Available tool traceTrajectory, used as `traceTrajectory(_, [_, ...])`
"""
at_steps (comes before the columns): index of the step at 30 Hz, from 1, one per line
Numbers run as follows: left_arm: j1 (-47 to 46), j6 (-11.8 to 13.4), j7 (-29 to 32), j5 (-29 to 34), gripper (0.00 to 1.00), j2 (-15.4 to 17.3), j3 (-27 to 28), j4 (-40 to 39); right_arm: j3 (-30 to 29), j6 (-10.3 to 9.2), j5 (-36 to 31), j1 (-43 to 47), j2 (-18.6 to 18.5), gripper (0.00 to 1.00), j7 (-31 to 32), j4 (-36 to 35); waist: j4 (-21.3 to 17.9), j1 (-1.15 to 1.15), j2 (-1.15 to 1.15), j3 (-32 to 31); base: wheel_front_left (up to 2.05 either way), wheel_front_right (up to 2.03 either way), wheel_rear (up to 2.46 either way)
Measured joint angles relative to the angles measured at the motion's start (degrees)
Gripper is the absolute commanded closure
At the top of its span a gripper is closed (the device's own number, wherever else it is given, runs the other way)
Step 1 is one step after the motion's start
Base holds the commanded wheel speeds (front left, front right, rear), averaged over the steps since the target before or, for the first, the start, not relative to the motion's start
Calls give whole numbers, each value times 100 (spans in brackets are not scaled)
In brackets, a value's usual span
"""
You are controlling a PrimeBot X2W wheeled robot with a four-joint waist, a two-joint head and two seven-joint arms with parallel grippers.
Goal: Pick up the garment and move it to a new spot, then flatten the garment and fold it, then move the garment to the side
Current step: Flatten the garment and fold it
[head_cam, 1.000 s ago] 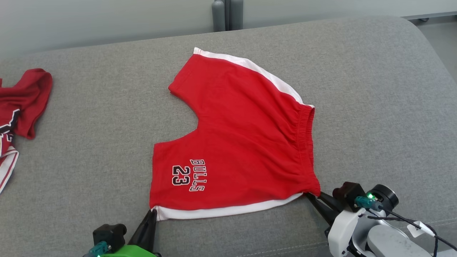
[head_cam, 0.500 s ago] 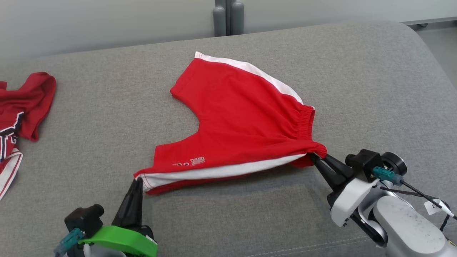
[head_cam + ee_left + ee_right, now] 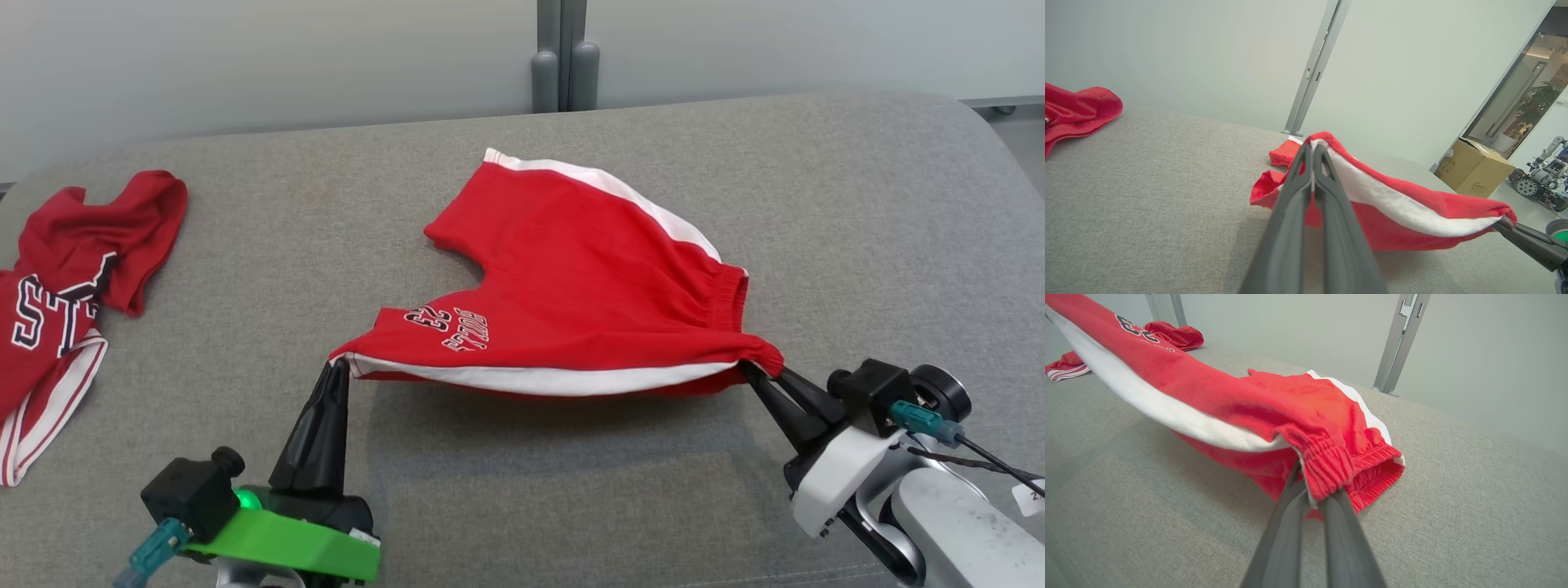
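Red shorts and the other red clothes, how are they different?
The red shorts are stretched between the left gripper and right gripper, front edge lifted; the other red garment lies crumpled, untouched. The red shorts read BULLS 23; the other red garment shows larger letters. Both are red with white trim.

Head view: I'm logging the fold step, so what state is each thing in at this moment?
red shorts: near edge lifted and stretched between two held corners, far half lying on the grey cushion, not yet folded over.
left gripper: shut on the hem corner of the shorts.
right gripper: shut on the waistband corner of the shorts.
red jersey: crumpled, lying untouched at the left end of the cushion.
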Motion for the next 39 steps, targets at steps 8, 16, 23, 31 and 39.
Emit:
traceTrajectory(8, [386, -2, -15, 162, 100, 5, -127, -821, -200, -182, -9, 169, -327, 100, -5, -344, 84, 0, 0, -167, 0, 0, 0])
traceTrajectory(16, [834, 23, -16, 356, 100, 34, -178, -1222, -122, -149, 74, 447, -509, 100, 172, -561, 43, 0, 0, -169, 0, 0, 0])
traceTrajectory(23, [874, 29, 167, 350, 100, 183, -286, -899, 212, -14, 416, 517, -285, 100, 445, -571, -58, 0, 0, 36, 0, 0, 0])
traceTrajectory(31, [-289, 21, 572, 478, 100, 397, -123, -740, 82, 25, 895, 32, -153, 100, 610, -664, -201, 0, 0, 477, 0, 0, 0])
traceTrajectory(39, [-1788, 133, 1184, 728, 100, 559, 52, 134, -133, 59, 1528, -727, 171, 100, 780, -403, -453, 0, 0, 1014, 0, 0, 0])
